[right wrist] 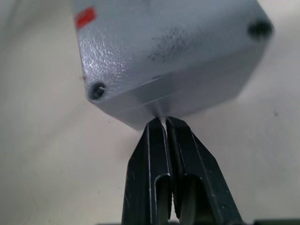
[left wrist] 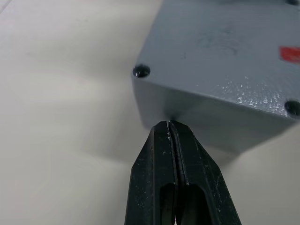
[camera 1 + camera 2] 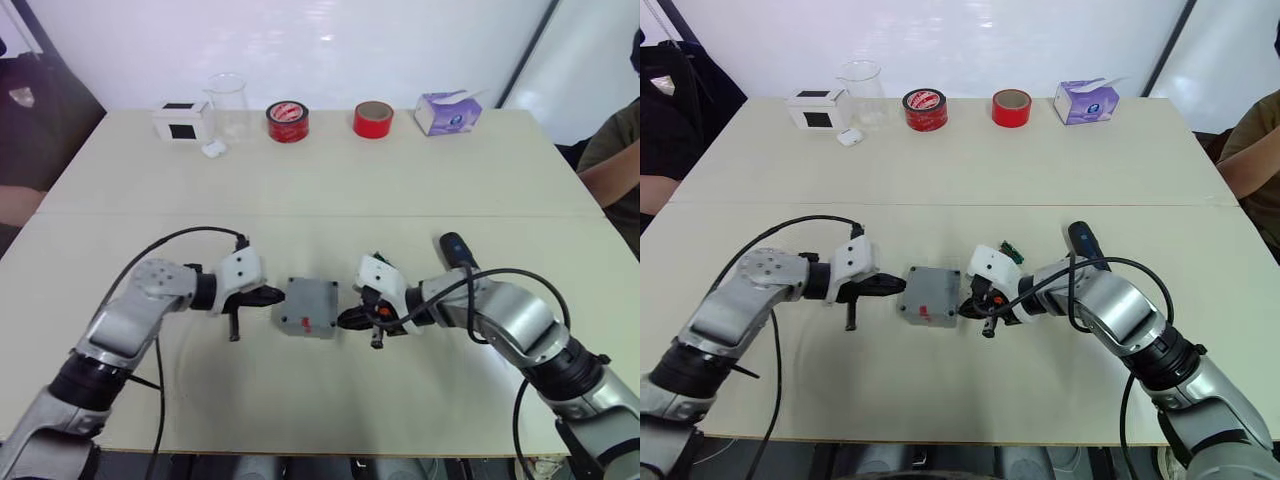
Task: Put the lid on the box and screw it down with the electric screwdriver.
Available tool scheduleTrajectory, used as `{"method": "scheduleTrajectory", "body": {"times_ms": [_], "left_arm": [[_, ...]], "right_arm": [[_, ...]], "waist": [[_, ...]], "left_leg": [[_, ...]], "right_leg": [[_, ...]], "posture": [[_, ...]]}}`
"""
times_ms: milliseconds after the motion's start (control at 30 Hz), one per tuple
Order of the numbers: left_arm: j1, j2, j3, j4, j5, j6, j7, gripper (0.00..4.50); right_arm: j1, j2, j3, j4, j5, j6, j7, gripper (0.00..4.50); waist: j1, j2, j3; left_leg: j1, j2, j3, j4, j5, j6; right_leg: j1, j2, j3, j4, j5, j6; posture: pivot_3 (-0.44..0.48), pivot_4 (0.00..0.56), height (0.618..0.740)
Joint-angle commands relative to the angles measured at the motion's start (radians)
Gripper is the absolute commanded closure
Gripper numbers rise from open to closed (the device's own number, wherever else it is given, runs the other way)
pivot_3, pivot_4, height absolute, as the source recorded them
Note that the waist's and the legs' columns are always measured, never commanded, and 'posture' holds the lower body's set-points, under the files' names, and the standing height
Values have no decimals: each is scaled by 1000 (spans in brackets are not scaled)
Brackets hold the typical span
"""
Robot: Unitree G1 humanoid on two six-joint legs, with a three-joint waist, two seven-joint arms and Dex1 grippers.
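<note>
The box [image 3: 309, 307] sits mid-table with the lid [image 2: 225, 51] already on top of it, squeezed between both arms. Left gripper [image 2: 168, 125] has its fingers pressed together, tips right up against one side wall; right gripper [image 1: 163, 121] is the same on the opposite wall — nearly closed, holding nothing. The electric screwdriver [image 3: 455, 248] lies just behind the right arm.

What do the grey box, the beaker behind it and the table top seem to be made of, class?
The grey box looks like moulded plastic or painted cast metal: a matt, finely pebbled skin with recessed corner screw holes. The beaker is clear glass or clear plastic, since the wall shows through it. The table seems a smooth matt cream laminate.
</note>
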Motion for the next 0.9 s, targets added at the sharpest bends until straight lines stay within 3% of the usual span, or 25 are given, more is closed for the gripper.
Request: {"method": "scheduleTrajectory", "body": {"times_ms": [33, 233, 367, 467, 700, 900], "left_arm": [[-51, -38, -21, 35, 23, -47, -9, 4500], [-95, -58, -39, 127, 75, -106, -26, 4500], [-81, -4, -12, 120, 69, -122, -72, 4500], [-33, 59, -1, 82, 42, -124, -135, 4500], [85, 133, 40, -56, -35, -75, -203, 4500], [78, 88, 24, -76, -35, -39, -161, 4500]], "right_arm": [[-8, 28, -17, -57, 25, 12, 20, 4420], [-18, 6, -20, -98, 18, 24, 52, 4420], [-41, -119, -11, -101, -78, -81, 117, 4420], [-62, -146, -33, -45, -103, -123, 143, 4420], [-75, -56, -37, 99, -166, -238, 146, 4420], [-78, 34, -15, 158, -206, -265, 146, 4420]], "waist": [[0, 0, 0], [-2, 0, 0], [-1, 0, 0], [-5, 0, 0], [-3, 0, 0], [-1, 0, 0]], "left_leg": [[0, 0, 0, 0, 0, 0], [0, 0, 0, 0, 0, 0], [0, 0, 0, 1, 0, 0], [0, 0, 0, 1, 0, 0], [1, 2, 0, 1, 0, 0], [1, 1, 0, 2, 0, -1]], "right_leg": [[0, 0, 0, 0, 0, 0], [0, 0, 0, 0, 0, 0], [0, -1, 0, 0, 0, 0], [0, -1, 0, 0, 0, 0], [0, 0, 0, 1, 0, 0], [1, -1, 0, 1, 0, 0]], "posture": [[0, 150, 739], [0, 150, 739], [0, 150, 739], [0, 150, 739], [0, 150, 739], [0, 150, 739]]}}
